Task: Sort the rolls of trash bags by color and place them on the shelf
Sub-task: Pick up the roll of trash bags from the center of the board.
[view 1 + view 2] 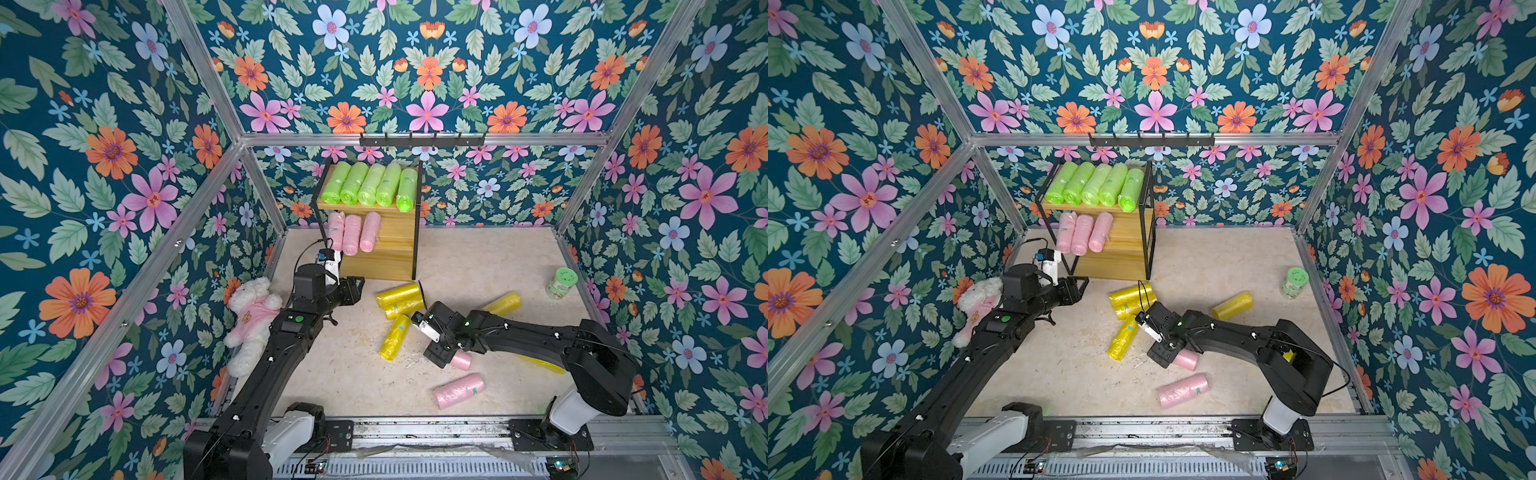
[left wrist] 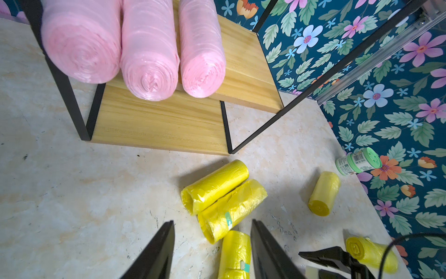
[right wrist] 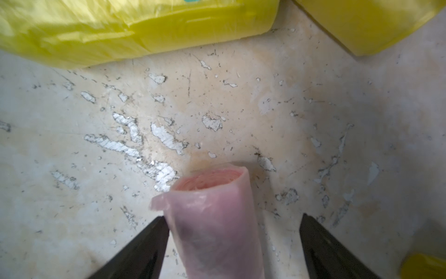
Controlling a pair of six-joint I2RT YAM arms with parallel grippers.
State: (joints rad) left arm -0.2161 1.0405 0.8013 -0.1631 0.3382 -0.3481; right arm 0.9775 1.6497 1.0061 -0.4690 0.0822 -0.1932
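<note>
Right end effector (image 3: 234,216) sits jaws-apart around a pink trash-bag roll (image 3: 210,193) well out from the shelf (image 1: 395,241); I'd centre it before squeezing, crinkly plastic probably slips.

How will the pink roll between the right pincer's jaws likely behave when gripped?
The pink roll lies on its side, a cylinder, so a nudge would probably roll it. Its loose film end suggests a soft, slick skin that may dent or slip.
</note>
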